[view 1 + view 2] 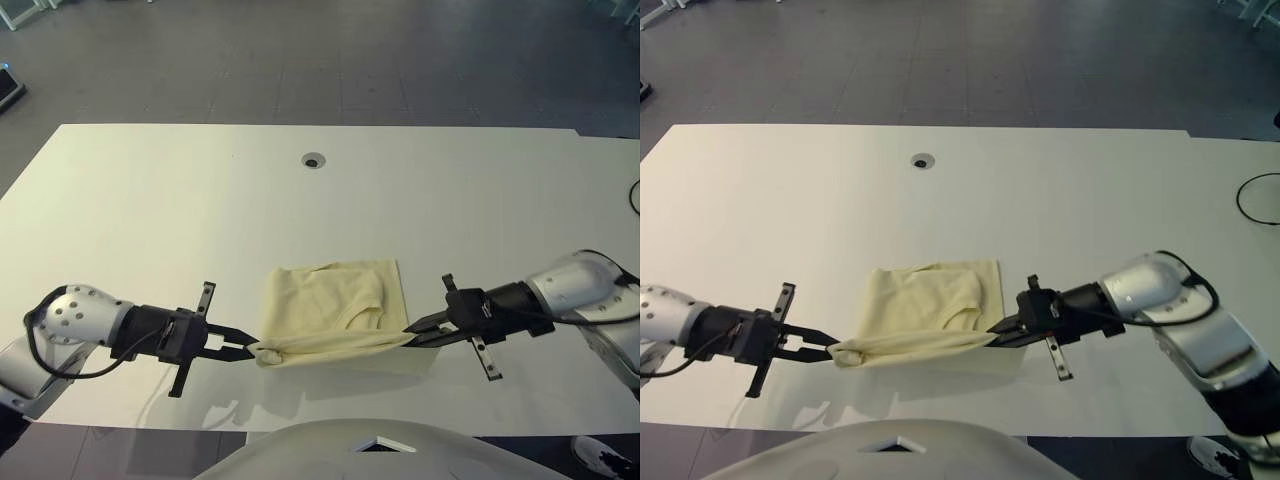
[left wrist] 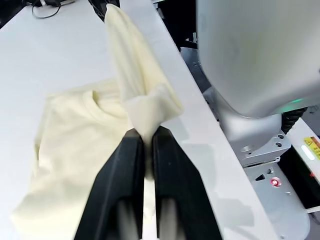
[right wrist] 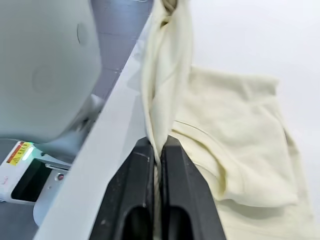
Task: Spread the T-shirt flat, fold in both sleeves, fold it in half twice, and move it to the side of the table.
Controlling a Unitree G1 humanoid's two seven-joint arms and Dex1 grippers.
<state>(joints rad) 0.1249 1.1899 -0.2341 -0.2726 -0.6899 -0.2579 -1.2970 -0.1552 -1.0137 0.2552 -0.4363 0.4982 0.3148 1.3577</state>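
Observation:
A pale yellow T-shirt (image 1: 335, 300) lies partly folded on the white table (image 1: 200, 200), near its front edge. Its near edge is pulled up into a taut band (image 1: 910, 345) stretched between my two grippers. My left gripper (image 1: 247, 350) is shut on the band's left end, where the cloth bunches. My right gripper (image 1: 410, 334) is shut on the right end. In the left wrist view the black fingers (image 2: 125, 170) pinch the cloth (image 2: 145, 105). The right wrist view shows the same for its fingers (image 3: 145, 170), with the collar side of the shirt (image 3: 240, 130) spread beyond.
A small round hole (image 1: 314, 160) sits in the table towards the far side. A black cable (image 1: 1258, 198) lies at the table's right edge. Bare table stretches left, right and behind the shirt. The front edge runs close under both grippers.

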